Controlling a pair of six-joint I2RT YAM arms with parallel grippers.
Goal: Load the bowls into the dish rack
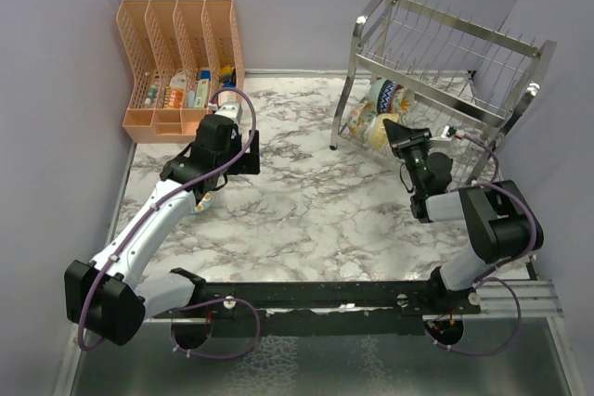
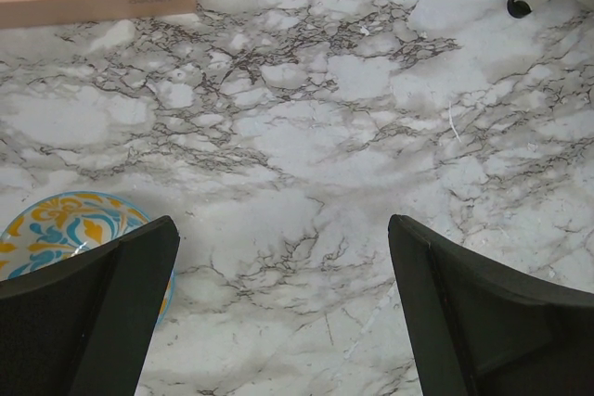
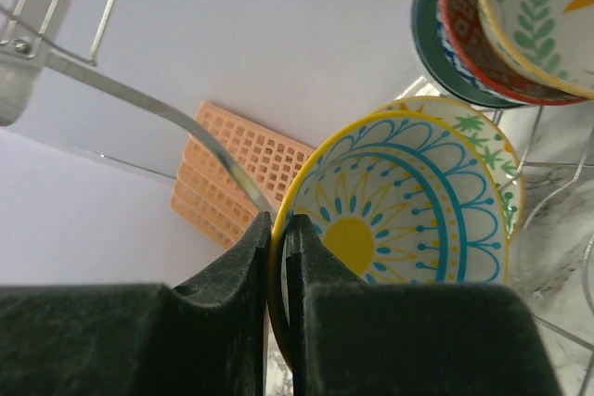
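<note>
Right gripper (image 3: 278,222): jaws pressed almost together, pinching the rim of the yellow-rimmed bowl (image 3: 399,220), with one finger on the painted inner face and the other on the back. The rim pinch carries the bowl on edge, which I judge is the attitude it needs to slot between the wires of the dish rack (image 3: 139,104). The bowl is already inside the rack's lower tier, just in front of a green-patterned bowl (image 3: 478,132) standing the same way. Cannot tell whether its lower edge bears on the wires; that part is hidden behind the fingers. Up and to the right, three more are nested on edge: teal bowl (image 3: 429,34), red patterned bowl (image 3: 464,30), leaf-print bowl (image 3: 538,6). Likely step: seat it, then release. Risk: letting go before a wire supports it, so it rolls or knocks its neighbour. Left gripper (image 2: 281,224): jaws spread wide, holding nothing, hovering over the marble table (image 2: 371,136). An orange-and-blue bowl (image 2: 65,229) sits mouth-up there, partly hidden behind one finger, well apart from the rack. The wide spread suits straddling a rim. By my count it is the only bowl not yet racked. Peach organizer (image 1: 176,53) at the far left, uninvolved.
</note>
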